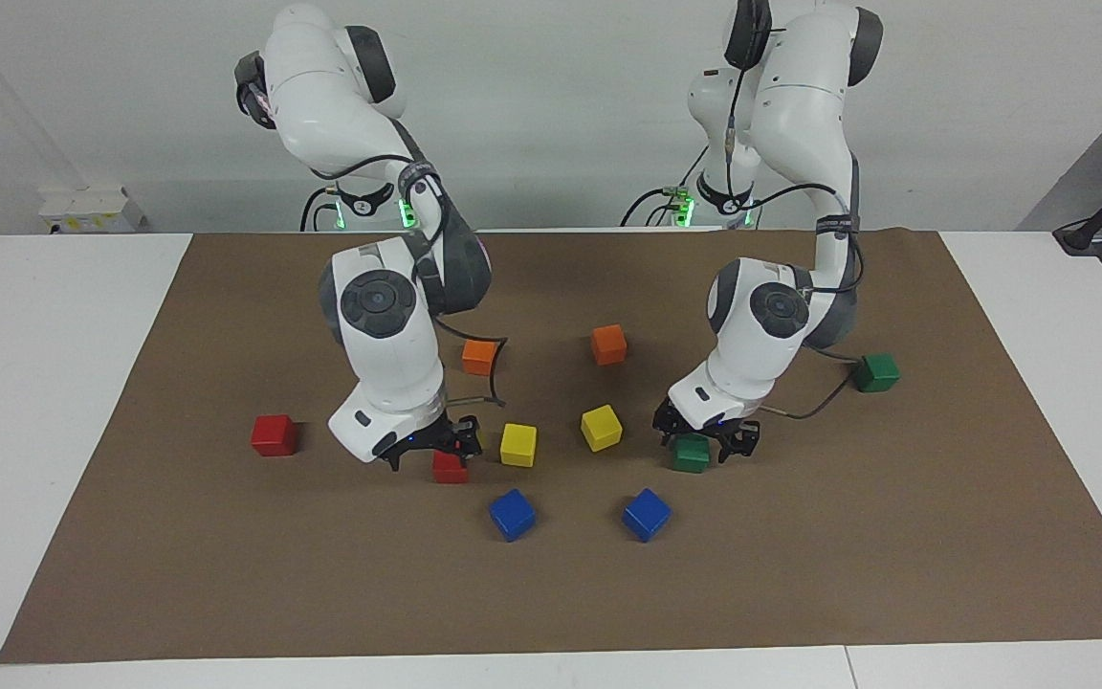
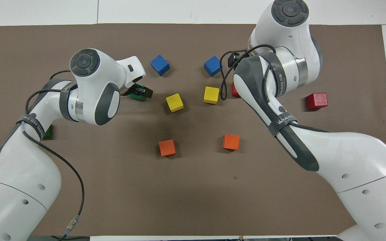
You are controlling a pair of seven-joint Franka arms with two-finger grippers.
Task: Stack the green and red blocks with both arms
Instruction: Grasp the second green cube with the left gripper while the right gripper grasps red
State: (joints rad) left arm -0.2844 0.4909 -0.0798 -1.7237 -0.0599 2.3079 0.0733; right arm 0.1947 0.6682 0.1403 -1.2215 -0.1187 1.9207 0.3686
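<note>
One green block (image 1: 692,455) (image 2: 138,95) lies beside a yellow cube. My left gripper (image 1: 705,442) (image 2: 140,91) is low over it, open, with a finger on either side. A red block (image 1: 450,469) lies beside the other yellow cube, and my right gripper (image 1: 430,452) is still well above it, open. In the overhead view the right arm hides that gripper and most of this red block (image 2: 234,90). The second red block (image 1: 274,434) (image 2: 317,101) lies alone toward the right arm's end. The second green block (image 1: 875,372) lies toward the left arm's end.
Two yellow cubes (image 1: 517,445) (image 1: 601,427) lie between the grippers. Two blue cubes (image 1: 512,514) (image 1: 647,514) lie farther from the robots, and two orange cubes (image 1: 479,355) (image 1: 608,344) nearer. All rest on a brown mat (image 1: 130,574).
</note>
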